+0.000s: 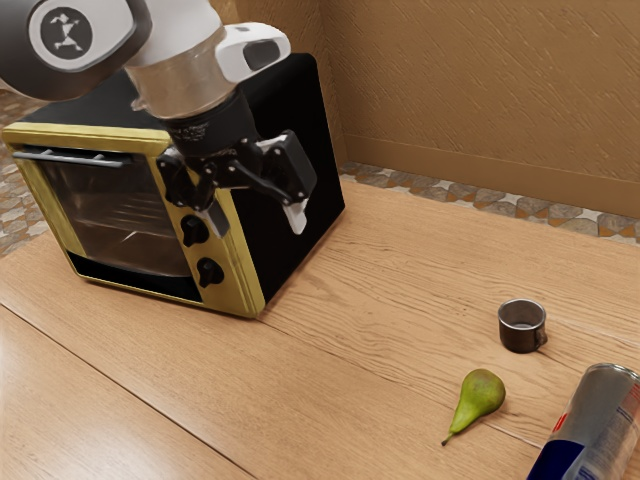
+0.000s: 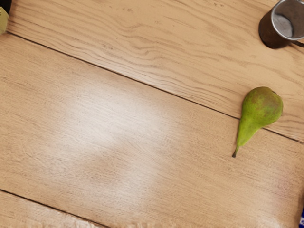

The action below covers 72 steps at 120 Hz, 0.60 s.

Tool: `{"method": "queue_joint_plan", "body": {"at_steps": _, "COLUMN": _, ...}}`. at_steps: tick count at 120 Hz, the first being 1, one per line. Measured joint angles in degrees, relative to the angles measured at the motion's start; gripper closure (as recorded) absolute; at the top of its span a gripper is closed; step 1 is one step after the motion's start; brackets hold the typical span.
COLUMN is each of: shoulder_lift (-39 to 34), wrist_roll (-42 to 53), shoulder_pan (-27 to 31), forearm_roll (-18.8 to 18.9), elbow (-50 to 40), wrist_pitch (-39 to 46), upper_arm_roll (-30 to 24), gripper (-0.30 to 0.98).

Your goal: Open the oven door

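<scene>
Oven door (image 1: 118, 212) was shut tbh, hand (image 1: 256, 217) just hung near the oven (image 1: 306, 110), fingers spread wide, pear (image 1: 482, 393) sat on the bench (image 1: 390, 290).

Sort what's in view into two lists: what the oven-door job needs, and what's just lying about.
For the job:
- toaster oven
- its glass door, shut
- door handle
- my gripper, open, not on the handle

Just lying about:
- green pear
- small metal mug
- blue-and-silver can
</scene>
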Motion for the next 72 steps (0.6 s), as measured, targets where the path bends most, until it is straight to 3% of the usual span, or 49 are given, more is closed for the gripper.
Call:
{"method": "queue_joint_plan", "body": {"at_steps": 18, "shoulder_lift": -2.26, "wrist_roll": -20.25, "shoulder_pan": 0.15, "forearm_roll": 1.42, "elbow": -0.11, "wrist_pitch": -1.91, "upper_arm_roll": 0.84, "gripper": 0.0}}
{"method": "queue_joint_plan", "body": {"at_steps": 41, "shoulder_lift": -2.62, "wrist_roll": -40.34, "shoulder_pan": 3.83, "forearm_roll": 5.63, "elbow": 3.49, "wrist_pitch": -3.45, "upper_arm_roll": 10.18, "gripper": 0.0}}
{"method": "queue_joint_plan", "body": {"at_steps": 54, "shoulder_lift": -3.53, "wrist_roll": -48.22, "shoulder_pan": 11.88, "forearm_roll": 6.92, "elbow": 3.32, "wrist_pitch": -0.42, "upper_arm_roll": 11.6, "gripper": 0.0}}
{"method": "queue_joint_plan", "body": {"at_steps": 72, "shoulder_lift": -10.55, "wrist_roll": -56.53, "shoulder_pan": 18.15, "forearm_roll": 7.23, "elbow": -9.27, "wrist_pitch": 10.55, "upper_arm_roll": 8.56, "gripper": 0.0}}
